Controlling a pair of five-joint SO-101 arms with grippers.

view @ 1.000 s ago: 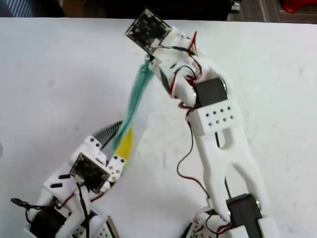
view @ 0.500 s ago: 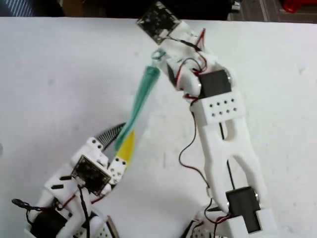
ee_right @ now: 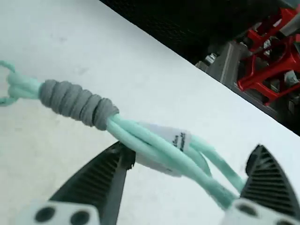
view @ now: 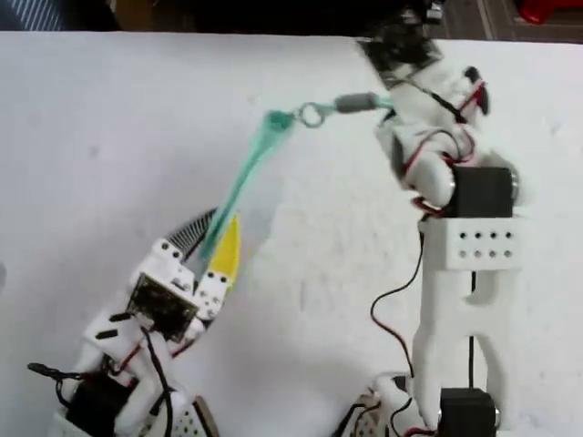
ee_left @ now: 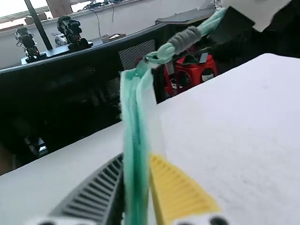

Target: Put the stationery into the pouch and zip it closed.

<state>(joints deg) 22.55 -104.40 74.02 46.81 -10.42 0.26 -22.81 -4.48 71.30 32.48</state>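
While the pouch (view: 239,187) stretches taut above the desk (view: 109,137), each arm is at one end.
The left pincer (view: 211,238) is clamped on the pouch's near end. The right pincer (ee_right: 193,152) gapes wide, with the zip cord (view: 360,102) running between its fingers near the desk's far edge.

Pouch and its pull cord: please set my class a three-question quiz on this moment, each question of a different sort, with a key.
1. True or false: the left gripper is shut on one end of the pouch.
2. The wrap around the teal cord is: A grey, B red, C yellow.
3. Fill the gap: the right gripper is ___, with the cord running between its fingers.
Key: 1 true; 2 A; 3 open.
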